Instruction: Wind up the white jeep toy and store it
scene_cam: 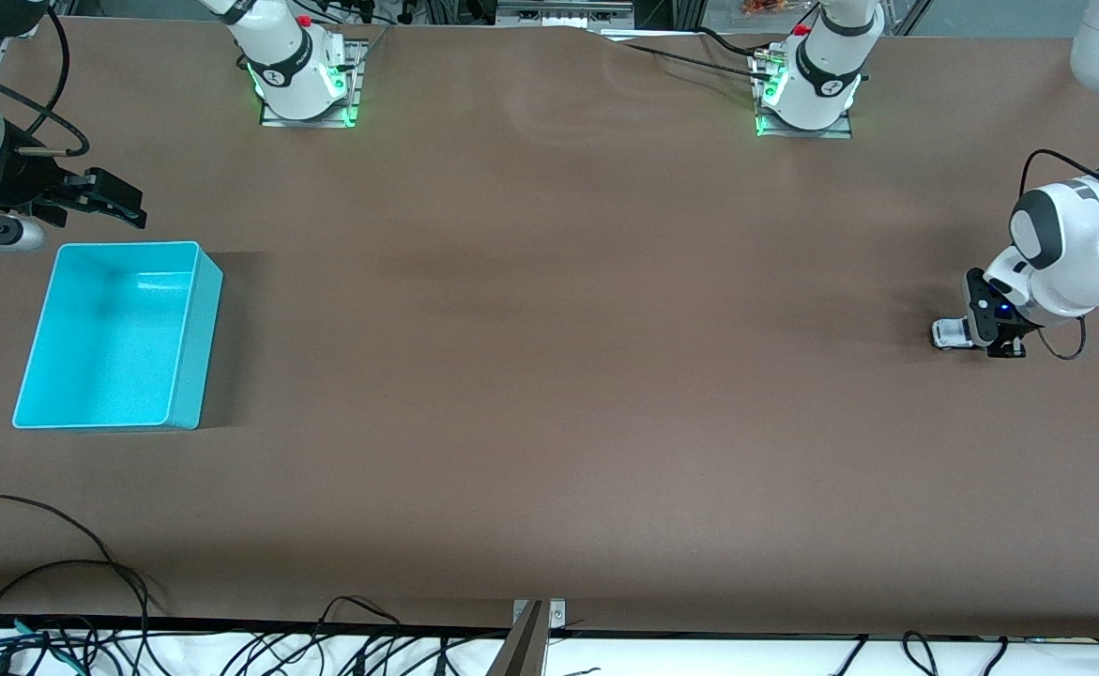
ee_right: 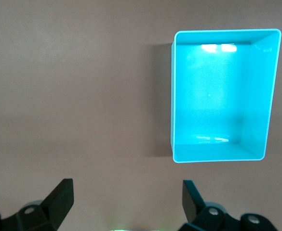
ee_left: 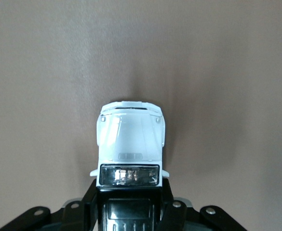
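Left gripper (scene_cam: 998, 336) clamped on white jeep toy (ee_left: 130, 144), apparently resting on table (scene_cam: 549, 376). Right gripper (ee_right: 126, 199) waits, fingers apart, beside cyan bin (scene_cam: 183, 258).

A cyan bin (scene_cam: 117, 336) stands open on the brown worktop (scene_cam: 549, 376) toward the right arm's end, its long walls running toward the front camera and its interior bare. Black cables (scene_cam: 52, 601) loop over the worktop's near edge, close to a metal bracket (scene_cam: 540, 615) at mid-edge.
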Controlling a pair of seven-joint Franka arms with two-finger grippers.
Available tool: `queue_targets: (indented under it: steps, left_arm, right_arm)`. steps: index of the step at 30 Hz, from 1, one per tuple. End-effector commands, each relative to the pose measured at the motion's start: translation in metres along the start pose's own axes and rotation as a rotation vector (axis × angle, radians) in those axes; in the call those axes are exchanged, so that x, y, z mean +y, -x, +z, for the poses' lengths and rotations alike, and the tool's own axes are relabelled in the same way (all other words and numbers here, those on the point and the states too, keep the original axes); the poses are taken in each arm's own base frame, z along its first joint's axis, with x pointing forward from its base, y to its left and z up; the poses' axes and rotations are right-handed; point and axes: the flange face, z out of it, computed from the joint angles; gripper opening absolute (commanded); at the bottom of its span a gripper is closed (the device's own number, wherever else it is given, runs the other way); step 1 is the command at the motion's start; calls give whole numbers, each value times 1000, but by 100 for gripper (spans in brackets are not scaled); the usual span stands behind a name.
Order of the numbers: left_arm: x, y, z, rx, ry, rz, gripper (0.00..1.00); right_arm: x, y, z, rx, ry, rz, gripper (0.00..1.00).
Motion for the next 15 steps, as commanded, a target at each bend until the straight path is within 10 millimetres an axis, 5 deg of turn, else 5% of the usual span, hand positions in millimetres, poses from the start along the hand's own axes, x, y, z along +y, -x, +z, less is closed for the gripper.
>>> queue_targets:
  steps: [1,12,15]
  left_arm:
    - [2,14,21,-6,29,47,19]
    - [3,20,24,-5,30,43,19]
    - [2,20,22,-7,28,42,29]
  right_arm:
    - [1,0,-3,-6,-12,-2,100]
    - [2,0,-3,-6,-12,-1,100]
    - [1,0,-3,-6,-12,-2,100]
